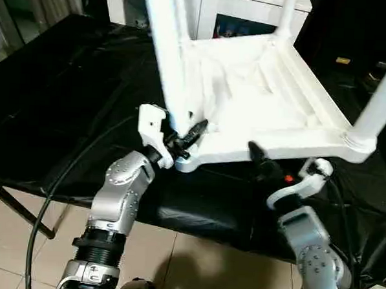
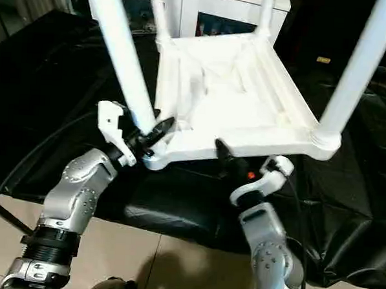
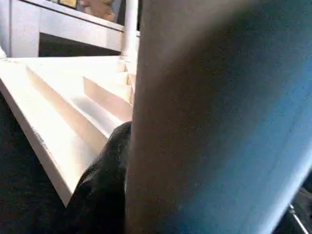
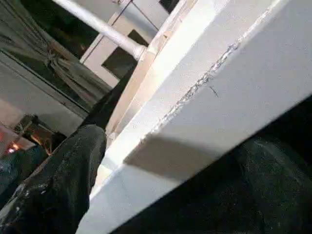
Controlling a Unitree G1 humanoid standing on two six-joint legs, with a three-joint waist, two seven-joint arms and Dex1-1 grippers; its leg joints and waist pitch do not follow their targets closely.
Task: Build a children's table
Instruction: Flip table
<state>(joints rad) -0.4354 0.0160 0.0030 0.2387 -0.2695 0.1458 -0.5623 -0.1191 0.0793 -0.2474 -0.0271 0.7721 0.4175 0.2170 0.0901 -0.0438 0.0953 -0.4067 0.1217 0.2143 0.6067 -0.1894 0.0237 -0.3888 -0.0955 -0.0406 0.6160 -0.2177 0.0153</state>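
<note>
The white tabletop [image 1: 273, 90] lies upside down on the black-covered bench, ribbed underside up. Legs stand up from its corner sockets: the near-left leg [image 1: 168, 52], the near-right leg [image 1: 383, 103] and two far legs [image 1: 287, 13]. My left gripper [image 1: 184, 134] is shut on the near-left leg just above its socket; the leg [image 3: 214, 122] looms close in the left wrist view beside one black finger [image 3: 102, 195]. My right gripper [image 1: 260, 158] sits at the near rim, one finger [image 4: 58, 180] over the rim [image 4: 219, 112] and the other under it, still wide open.
A white glass-door cabinet [image 1: 245, 14] stands just behind the bench. The black cloth [image 1: 66, 99] covers the bench to its front edge, with tiled floor [image 1: 193, 267] below. A black cable [image 1: 55, 182] hangs off the left front.
</note>
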